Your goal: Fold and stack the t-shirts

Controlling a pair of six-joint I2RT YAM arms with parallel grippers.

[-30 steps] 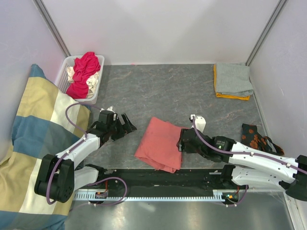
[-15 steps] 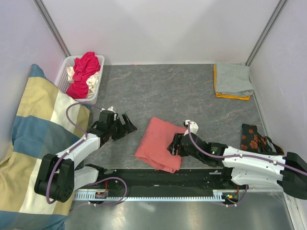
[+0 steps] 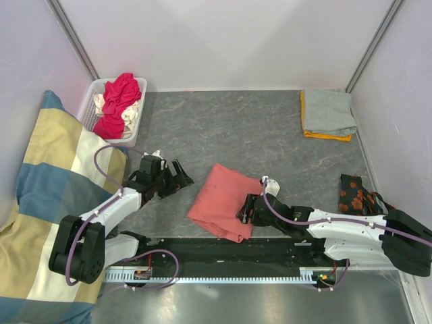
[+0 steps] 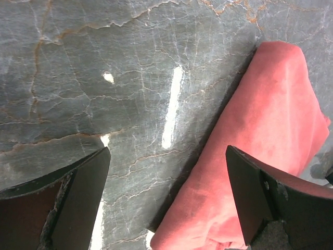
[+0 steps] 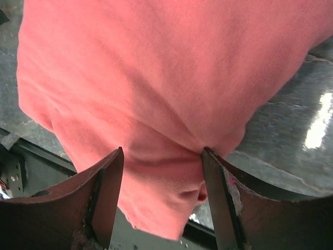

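Note:
A folded salmon-pink t-shirt lies on the grey table near the front edge. My right gripper is low at its right edge, jaws open with a fold of the shirt's edge between the fingertips. My left gripper is open and empty, hovering left of the shirt, which shows at the right of the left wrist view. A folded grey t-shirt lies on an orange one at the back right. Magenta-red and cream t-shirts are heaped in the basket.
The white lattice basket stands at the back left. The striped cushion fills the left side. A dark floral cloth lies at the right. A black rail runs along the front edge, and white walls enclose the table.
My right gripper has moved left and down onto the salmon-pink shirt's right edge, nudging the shirt slightly left. The left arm has stayed still.

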